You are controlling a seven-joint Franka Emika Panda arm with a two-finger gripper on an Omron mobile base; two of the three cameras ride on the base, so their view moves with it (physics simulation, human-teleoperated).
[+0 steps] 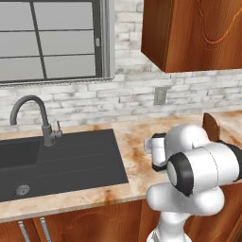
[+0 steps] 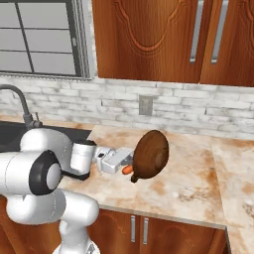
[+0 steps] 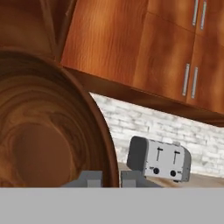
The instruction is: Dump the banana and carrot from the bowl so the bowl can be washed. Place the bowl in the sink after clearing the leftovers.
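Fingers (image 3: 89, 178) set close on either side of the bowl's rim, one pad inside, one outside, at 6 o'clock of the hand view; gripper (image 2: 130, 166) closed on that rim. Bowl (image 2: 151, 152) held off the counter, tipped up on edge, hollow side facing the hand, seen as a dark reddish-brown disc at the centre of the right base view; wood-grained inside (image 3: 43, 131) taking up the 9 o'clock half of the hand view. In the left base view, only an upper sliver of the bowl (image 1: 211, 126) above the arm's white joints, at 3 o'clock. Carrot (image 2: 127, 169), small and orange, just below the gripper at the bowl's 8 o'clock edge; resting on the counter or not, cannot tell. Countertop (image 2: 188, 183) mottled tan, stretching toward 4 o'clock. Sink (image 1: 71, 160), dark grey, well apart from the bowl at 9 o'clock of the left base view, with curved faucet (image 1: 33, 116) at its back rim. Toaster (image 3: 159, 158), grey, at 4 o'clock beyond the bowl. Wall outlet (image 2: 145, 105) on the brick backsplash. Wooden upper cabinets (image 2: 163, 39) at 12 o'clock.
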